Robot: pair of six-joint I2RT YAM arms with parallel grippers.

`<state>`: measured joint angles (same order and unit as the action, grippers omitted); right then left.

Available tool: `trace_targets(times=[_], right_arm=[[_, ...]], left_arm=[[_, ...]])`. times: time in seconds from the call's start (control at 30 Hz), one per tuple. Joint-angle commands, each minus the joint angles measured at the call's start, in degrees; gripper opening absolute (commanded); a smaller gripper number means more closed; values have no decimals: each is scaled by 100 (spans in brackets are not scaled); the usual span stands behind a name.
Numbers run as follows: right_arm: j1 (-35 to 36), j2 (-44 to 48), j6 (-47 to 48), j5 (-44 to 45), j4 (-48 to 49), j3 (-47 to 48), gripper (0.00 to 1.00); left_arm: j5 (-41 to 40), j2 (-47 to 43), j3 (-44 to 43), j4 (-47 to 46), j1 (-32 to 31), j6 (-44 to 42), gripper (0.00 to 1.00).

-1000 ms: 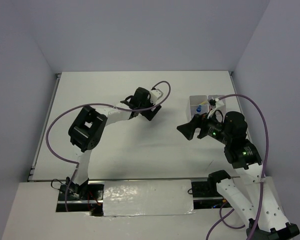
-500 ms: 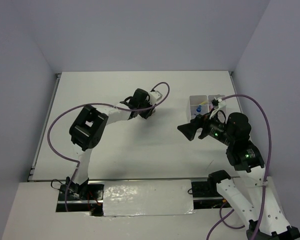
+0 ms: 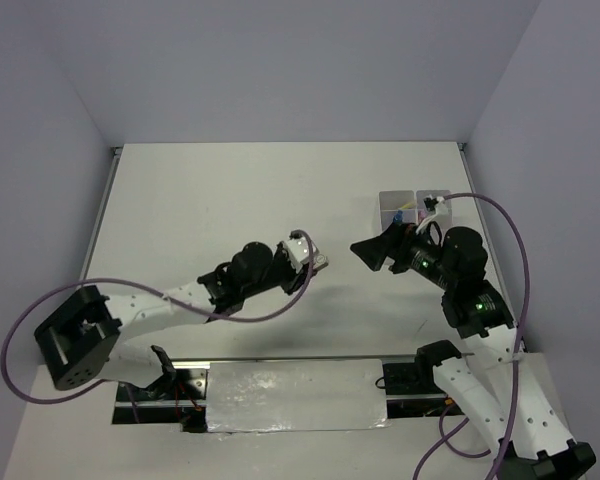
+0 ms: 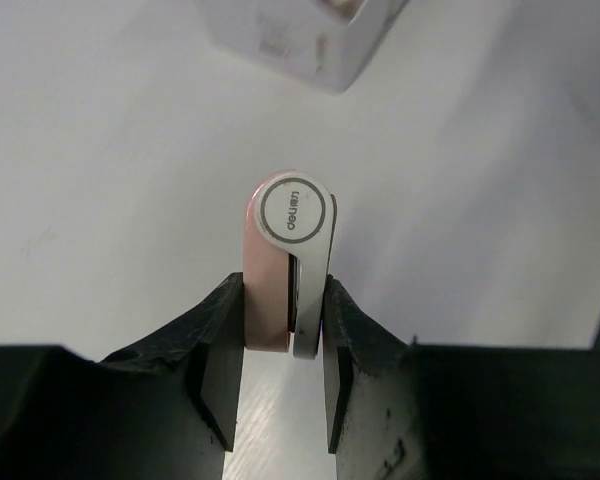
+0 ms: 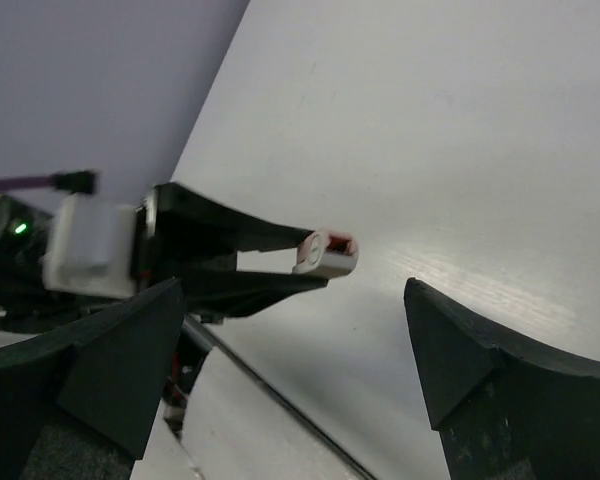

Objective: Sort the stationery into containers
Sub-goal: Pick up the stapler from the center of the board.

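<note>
Containers (image 3: pixel 390 212) stand right of centre in the overhead view on the white table (image 3: pixel 210 190), as one joined block of translucent compartments. Small coloured items show inside, too small to identify. In the left wrist view a corner of the same block sits at the top edge of the frame, ahead of the fingers and well apart from them.

The left gripper (image 3: pixel 318 263) lies just below the centre of the overhead view, to the left of the block. Its fingers are narrowed on a pink-and-white stationery piece (image 4: pixel 292 250), pinching it by its flat sides with the round printed end sticking out forward. The right gripper (image 3: pixel 368 250) hangs between the left gripper and the block with its fingers spread wide and nothing between them.

Judged procedure for the step in hand, handing the piece over to the right gripper:
1. Keep the pinch steady; only the rear portion is clamped, so a tilt could lever the piece loose.
2. Bring the piece to the open right gripper, which is there to take it.
3. Centre the free end between the right gripper's fingers.
4. Let the right gripper close on it, then release.
</note>
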<state>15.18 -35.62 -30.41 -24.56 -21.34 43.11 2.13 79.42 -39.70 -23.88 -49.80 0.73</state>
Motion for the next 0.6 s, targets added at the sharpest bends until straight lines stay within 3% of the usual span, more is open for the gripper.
trace_targets(times=[0.0, 0.07, 0.2, 0.43, 0.57], right_arm=[[212, -7, -1009, -320, 1076, -434, 96], [397, -138, -1220, -436, 1272, -575, 94], [1345, -279, -1168, 422, 949, -444, 93], [1734, -542, -1362, 707, 1097, -655, 86], [1813, -622, -1380, 706, 1220, -752, 74]], left_arm=[[-502, -602, 445, -1442, -563, 129, 0], [-582, -954, 683, -1804, -767, 103, 0], [-556, -1130, 605, -1805, -1023, 94, 0], [-591, -1340, 578, -1717, -1216, 6, 0], [-652, -1429, 622, -1690, -1225, -12, 0]])
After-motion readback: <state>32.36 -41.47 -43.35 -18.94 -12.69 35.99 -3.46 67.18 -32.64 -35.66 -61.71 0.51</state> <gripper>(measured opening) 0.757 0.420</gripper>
